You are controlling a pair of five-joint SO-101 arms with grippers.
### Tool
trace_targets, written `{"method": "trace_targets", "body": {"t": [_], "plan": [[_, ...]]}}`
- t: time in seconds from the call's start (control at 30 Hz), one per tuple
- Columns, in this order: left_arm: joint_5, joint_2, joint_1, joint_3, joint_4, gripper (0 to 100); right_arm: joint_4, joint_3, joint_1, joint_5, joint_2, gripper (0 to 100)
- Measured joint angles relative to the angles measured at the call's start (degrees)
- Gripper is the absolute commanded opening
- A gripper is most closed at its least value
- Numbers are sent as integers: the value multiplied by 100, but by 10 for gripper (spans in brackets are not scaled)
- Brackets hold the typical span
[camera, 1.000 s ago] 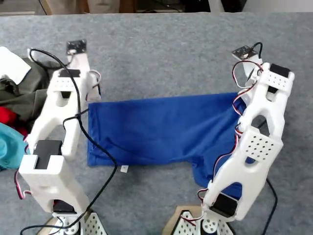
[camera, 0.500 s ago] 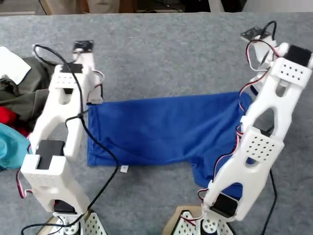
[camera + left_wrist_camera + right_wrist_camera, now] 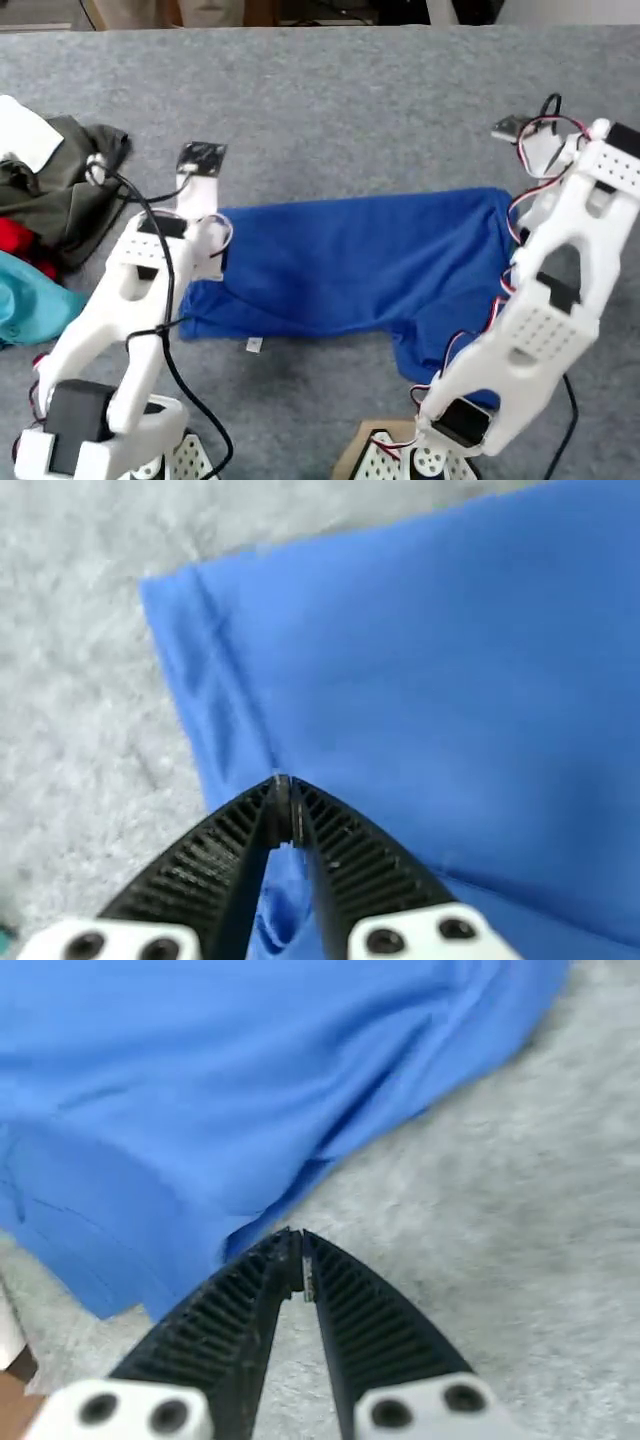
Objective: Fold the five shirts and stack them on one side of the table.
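A blue shirt (image 3: 360, 260) lies spread flat across the middle of the grey table (image 3: 330, 110), with one sleeve toward the near right. The left arm (image 3: 150, 270) reaches over the shirt's left edge. My left gripper (image 3: 283, 802) is shut, its tips just above the hem of the blue shirt (image 3: 450, 680); I cannot tell whether it pinches cloth. The right arm (image 3: 570, 240) stands at the shirt's right edge. My right gripper (image 3: 297, 1260) is shut and holds nothing, over bare table beside the edge of the blue shirt (image 3: 200, 1080).
A heap of unfolded clothes lies at the table's left edge: an olive shirt (image 3: 60, 190), a red one (image 3: 15, 240), a teal one (image 3: 25, 300) and a white piece (image 3: 25, 130). A small white tag (image 3: 253, 345) lies by the shirt's near hem.
The left arm has swung nearer and to the right, from the shirt's far left corner to over its left edge. The right arm has pulled out to the right. The shirt's far left corner sits where it did.
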Motion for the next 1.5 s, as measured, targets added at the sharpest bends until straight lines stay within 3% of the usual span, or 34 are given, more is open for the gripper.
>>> {"method": "trace_targets", "body": {"t": [0.17, 0.43, 0.57, 0.8, 1.3, 1.5], "plan": [[0, 475, -123, 44, -70, 18, -1152, 2198, -158, 62, -1336, 5], [0, 1055, -387, -176, -70, 18, -3481, 6145, -1178, 62, -3473, 5], [9, 1547, -791, -695, 0, 18, -4132, 7200, -1521, -141, -3938, 5], [-237, 2356, -1011, -1741, 782, 18, -4281, 7393, -1556, -185, -4026, 5], [-211, 1943, -1152, -2831, 1749, 18, -3982, 6963, -1433, -325, -4563, 5], [-158, 1943, -677, -2848, 2004, 18, -3956, 6347, -1143, -343, -4598, 5]]}}
